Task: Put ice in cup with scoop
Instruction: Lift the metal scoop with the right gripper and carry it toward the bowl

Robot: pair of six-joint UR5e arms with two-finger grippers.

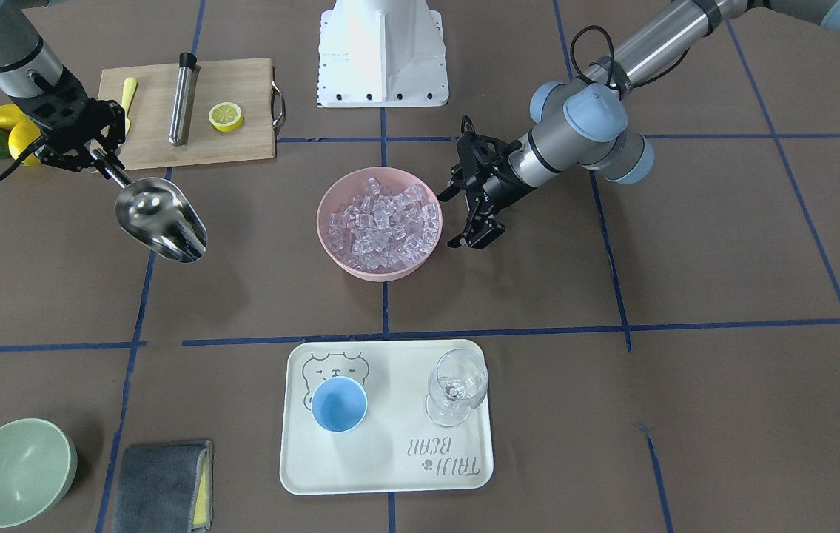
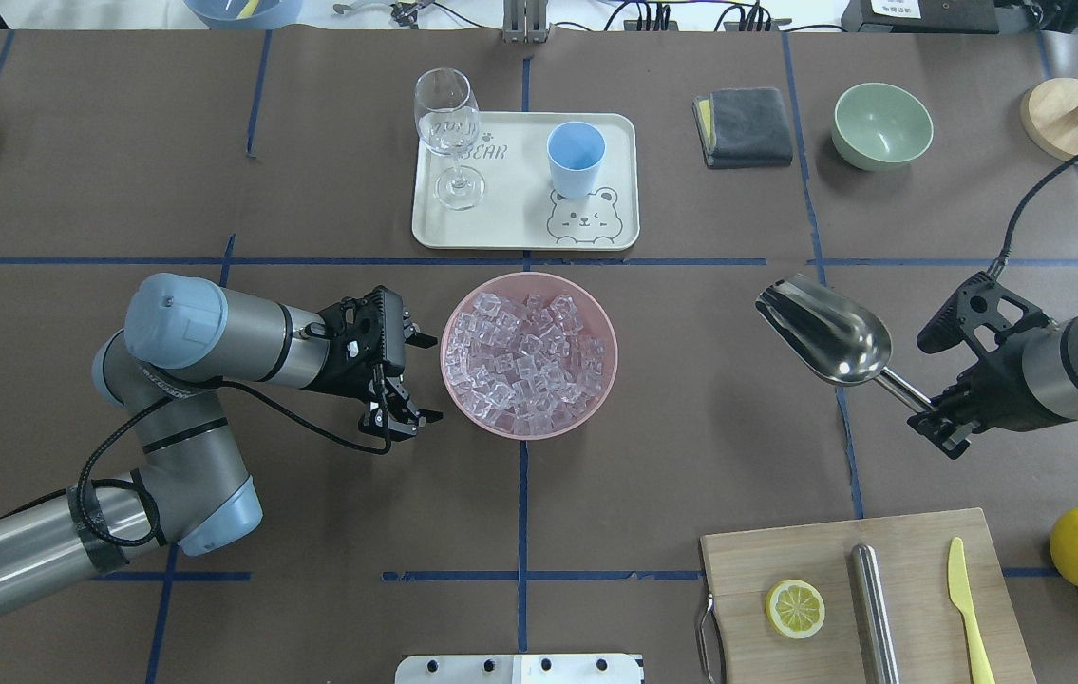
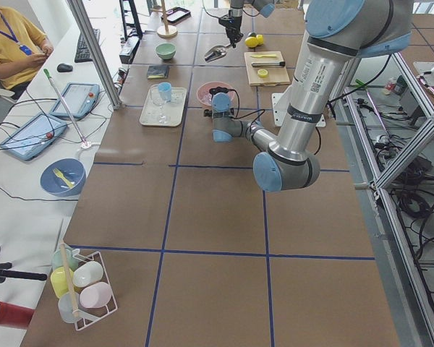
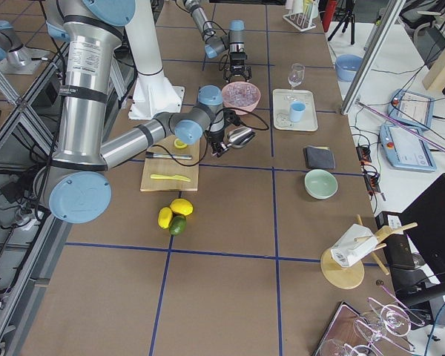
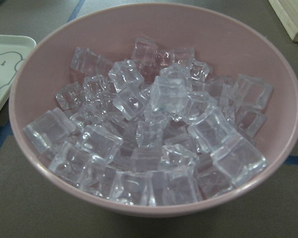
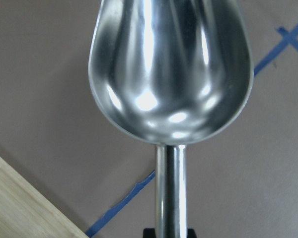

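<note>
Many clear ice cubes (image 2: 524, 356) fill a pink bowl (image 2: 612, 353) at the table's middle; they also show in the left wrist view (image 5: 154, 129). The light-blue cup (image 2: 576, 157) stands upright and empty on a cream tray (image 2: 614, 133) beyond the bowl. My right gripper (image 2: 933, 418) is shut on the rod handle of the steel scoop (image 2: 823, 330), held empty above the table, well to the right of the bowl. My left gripper (image 2: 425, 377) is open and empty, just left of the bowl, its jaws towards it.
A wine glass (image 2: 448, 123) stands on the tray left of the cup. A grey cloth (image 2: 743, 126) and a green bowl (image 2: 882, 123) lie at the far right. A cutting board (image 2: 918, 541) with a lemon half, steel cylinder and yellow knife is near right.
</note>
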